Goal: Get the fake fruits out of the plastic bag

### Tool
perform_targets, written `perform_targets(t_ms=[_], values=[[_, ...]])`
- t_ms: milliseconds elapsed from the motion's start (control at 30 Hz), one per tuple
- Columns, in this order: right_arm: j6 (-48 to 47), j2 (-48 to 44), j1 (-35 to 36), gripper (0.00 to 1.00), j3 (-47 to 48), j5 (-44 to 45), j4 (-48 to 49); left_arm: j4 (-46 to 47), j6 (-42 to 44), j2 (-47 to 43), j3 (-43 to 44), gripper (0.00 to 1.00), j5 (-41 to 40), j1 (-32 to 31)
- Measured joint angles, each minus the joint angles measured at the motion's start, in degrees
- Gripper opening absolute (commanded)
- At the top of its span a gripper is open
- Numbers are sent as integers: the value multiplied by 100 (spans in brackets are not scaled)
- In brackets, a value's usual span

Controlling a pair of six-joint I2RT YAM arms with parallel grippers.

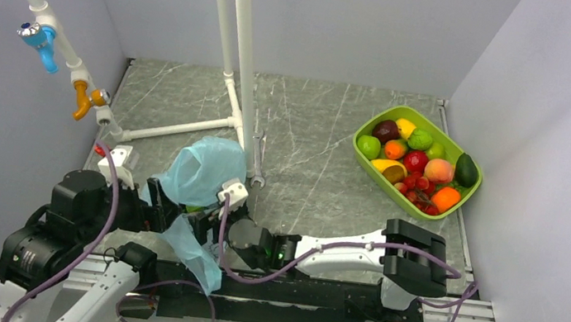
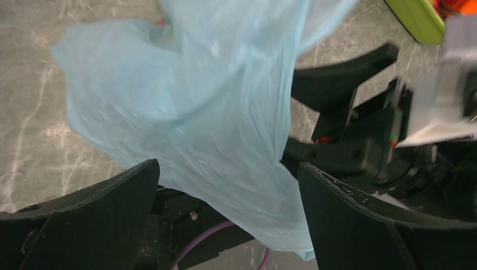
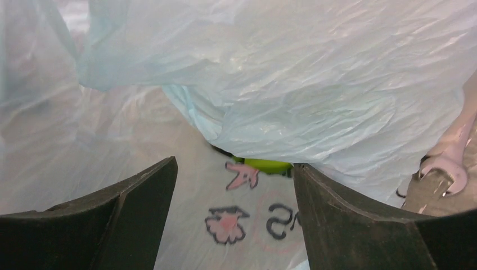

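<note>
The light-blue plastic bag lies crumpled at the table's near edge between both arms, with a flap hanging over the edge. My left gripper is open, and bag film drapes loosely between its wide fingers. My right gripper is open inside the bag, over the printed film. One green fake fruit peeks from under a fold just ahead of its fingertips. Several more fake fruits sit in the lime-green tray.
A white pipe frame stands behind the bag, its foot bars running along the table. Blue and orange tap fittings hang at the left wall. A pale wrench-shaped thing shows at the right edge of the right wrist view. Walls close three sides.
</note>
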Motion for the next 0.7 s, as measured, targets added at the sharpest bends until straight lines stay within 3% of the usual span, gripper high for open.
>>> perform_targets(t_ms=[67,100,233,467,600,700], values=[[140,17,-168,77,221,15,-125,26,-17,-13,-149,99,87,0],[199,35,-247,77,354,26,-179,63,-33,-15,-238,94,122,0],[313,136,-457,82,734,63,-247,142,-52,118,-656,59,225,0],[389,125,-570,83,675,323,-586,50,87,15,-691,16,-127,0],[739,-404,-1102,84,-114,612,-909,35,157,-409,-1060,3,-101,0],[953,-949,-1523,87,-643,739,-1191,24,216,-588,-1429,0,98,0]])
